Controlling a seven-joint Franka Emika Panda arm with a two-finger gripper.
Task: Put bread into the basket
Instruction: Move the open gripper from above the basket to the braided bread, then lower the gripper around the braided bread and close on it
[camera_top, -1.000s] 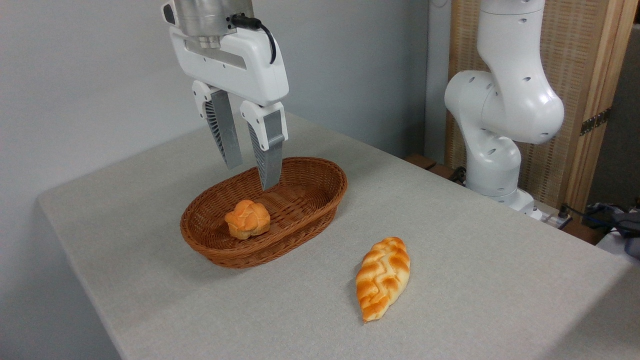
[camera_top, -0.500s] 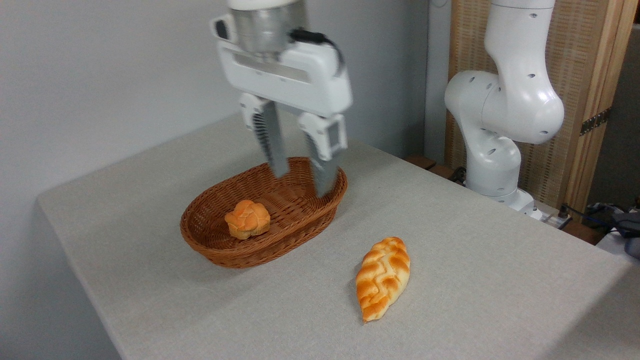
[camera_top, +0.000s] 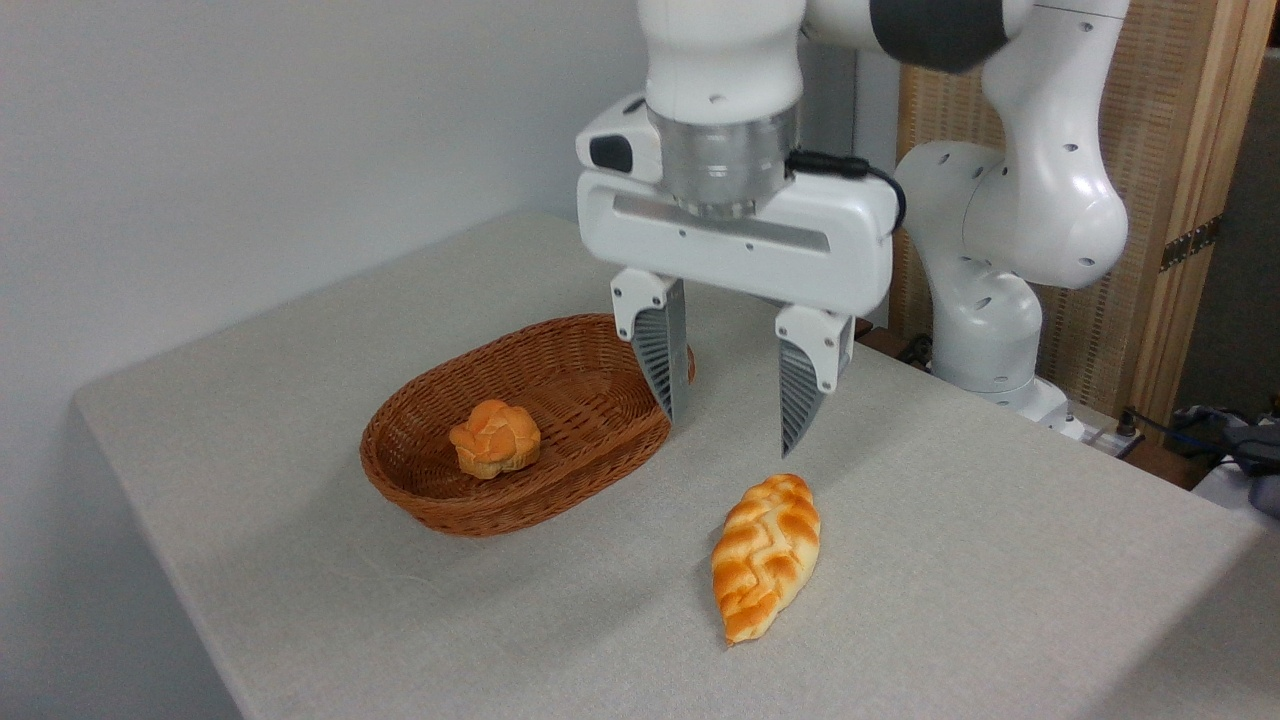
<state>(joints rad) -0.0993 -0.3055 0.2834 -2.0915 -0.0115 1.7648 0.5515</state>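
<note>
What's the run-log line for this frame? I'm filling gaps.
hand: open, empty, above table | bread: on table, ungrasped | basket: holds round bun only | step: pre-grasp

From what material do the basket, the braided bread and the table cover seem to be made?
The basket looks like reddish-brown woven wicker: its wall shows rows of weave. The bread has a glossy, golden-orange crust with pale plait lines; whether it is real or a model is unclear. The table cover seems to be matte grey-beige cloth, finely textured.
</note>
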